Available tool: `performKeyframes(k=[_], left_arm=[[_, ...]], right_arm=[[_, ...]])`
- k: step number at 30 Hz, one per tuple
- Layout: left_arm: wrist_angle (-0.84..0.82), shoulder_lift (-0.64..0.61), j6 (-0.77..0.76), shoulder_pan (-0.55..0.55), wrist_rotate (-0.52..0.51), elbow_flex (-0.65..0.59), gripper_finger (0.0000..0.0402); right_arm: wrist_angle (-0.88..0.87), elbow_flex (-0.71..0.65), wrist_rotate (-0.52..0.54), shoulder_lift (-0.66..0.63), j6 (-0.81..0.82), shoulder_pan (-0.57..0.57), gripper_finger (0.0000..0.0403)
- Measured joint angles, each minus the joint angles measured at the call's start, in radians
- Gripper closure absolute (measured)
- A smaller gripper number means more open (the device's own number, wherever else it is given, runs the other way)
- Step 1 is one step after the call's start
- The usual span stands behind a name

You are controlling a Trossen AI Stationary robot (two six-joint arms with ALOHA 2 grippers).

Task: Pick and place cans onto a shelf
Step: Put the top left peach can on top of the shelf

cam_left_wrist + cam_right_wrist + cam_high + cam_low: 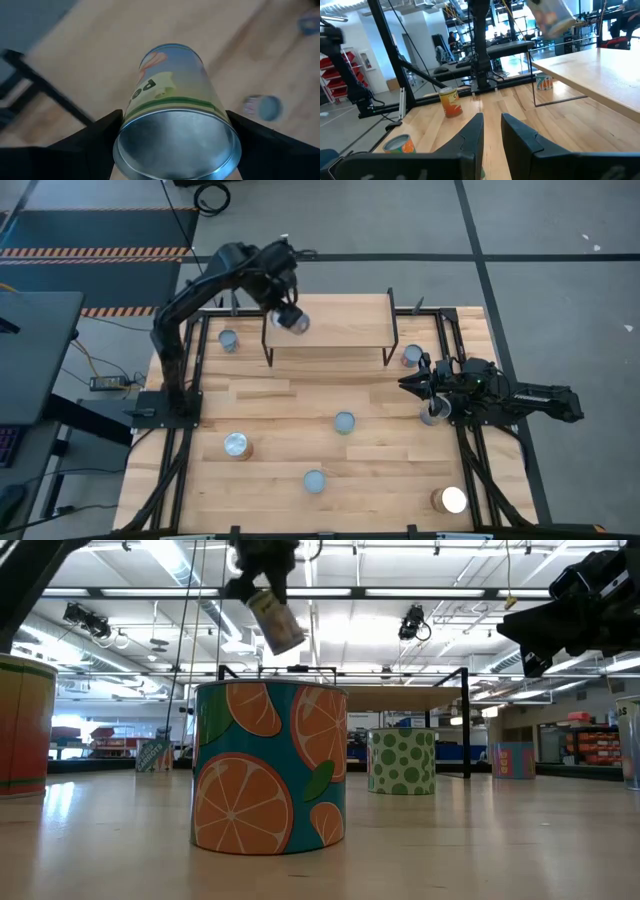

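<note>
Bright warehouse lights overhead, and down on the pale wooden tabletop [290, 405] the cans are scattered wide. Up at the far side, the left gripper [291, 319] hangs over the left end of the shelf [345, 332], its jaws spread wide around a can [175, 125] with a green-banded label. In the low view that can [276, 620] is well above the shelf board and clearly tilted, not upright. That's the worry: let go at this angle and it lands on its edge, and from there it could topple, roll along the board or go off the near edge. It sits close to the shelf's left end too, so a small drift sideways might miss the board.

Over on the right, the right gripper [430, 395] waits well above the tabletop near the table's right side, fingers nearly closed and holding nothing, with a can [435, 413] below it and another can [412, 356] near the shelf's right leg. Any low sweep there could knock one over.

Still loose on the tabletop: the orange-slice can [269, 767] up front, a green-dotted can [401, 761] behind it, and an orange can [451, 102] farther left.
</note>
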Motion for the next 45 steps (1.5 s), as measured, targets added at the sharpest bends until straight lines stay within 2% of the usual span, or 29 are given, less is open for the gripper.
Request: performKeyframes(k=[3,9,13,16,22,28,45], left_arm=[[0.001,0.023,0.052,0.069,-0.027,-0.001,0.0084],[0.001,0.060,0.165,0.160,-0.060,-0.001,0.0084],[0.001,0.098,0.212,0.180,-0.045,-0.002,0.0084],[0.001,0.119,0.234,0.175,-0.046,-0.002,0.0083],[0.017,0.120,0.234,0.172,-0.050,-0.002,0.0072],[0.033,0.120,0.233,0.173,-0.051,-0.002,0.0052],[0.094,0.117,0.254,0.153,-0.046,-0.002,0.0049]], right_arm=[[0.005,0.000,0.085,0.000,0.040,-0.006,0.0329],[0.035,0.000,0.131,0.000,0.062,-0.021,0.0329],[0.081,0.000,0.261,0.000,0.060,-0.021,0.0329],[0.139,0.000,0.312,0.000,0.063,-0.021,0.0329],[0.271,0.000,0.314,0.000,0.054,-0.021,0.0329],[0.281,0.000,0.308,0.000,0.054,-0.021,0.0329],[0.281,0.000,0.306,0.000,0.052,-0.021,0.0329]])
